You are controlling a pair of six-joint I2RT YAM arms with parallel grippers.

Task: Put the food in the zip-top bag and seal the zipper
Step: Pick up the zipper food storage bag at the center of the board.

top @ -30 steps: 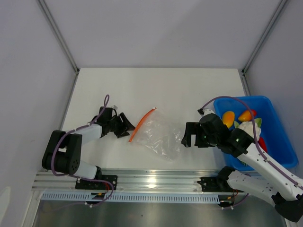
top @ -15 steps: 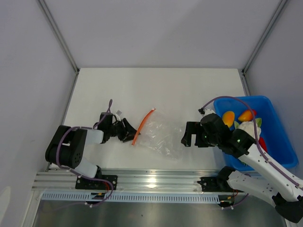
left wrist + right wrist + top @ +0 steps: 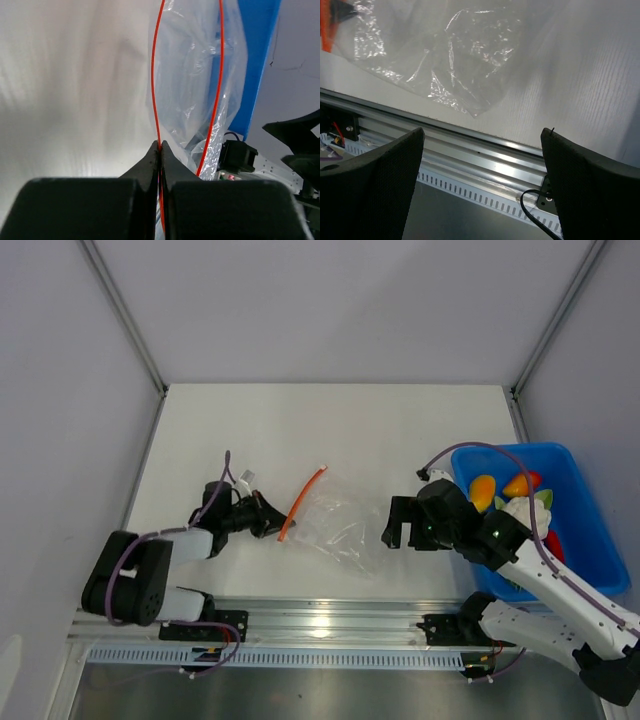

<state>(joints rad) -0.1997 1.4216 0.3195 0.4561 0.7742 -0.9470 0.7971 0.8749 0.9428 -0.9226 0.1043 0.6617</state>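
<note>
The clear zip-top bag (image 3: pixel 338 522) lies flat mid-table, its orange-red zipper (image 3: pixel 303 502) along the left edge. My left gripper (image 3: pixel 272 523) is shut on the near end of that zipper. In the left wrist view the jaws (image 3: pixel 160 146) pinch one zipper strip (image 3: pixel 154 75), while the other strip (image 3: pixel 218 75) bows away, so the bag mouth (image 3: pixel 192 65) gapes. My right gripper (image 3: pixel 394 524) hangs open just right of the bag, with nothing between its fingers (image 3: pixel 370 185). The food sits in the blue bin: orange-yellow fruit (image 3: pixel 482 487), a white-and-green vegetable (image 3: pixel 521 508).
The blue bin (image 3: pixel 590 540) stands at the right edge, partly under my right arm. The aluminium rail (image 3: pixel 330 615) runs along the table's near edge, also under my right gripper in the right wrist view (image 3: pixel 470 155). Grey walls enclose the table.
My left gripper has slid right to the bag's near corner and closed on the zipper. The right gripper stayed open and almost still.
</note>
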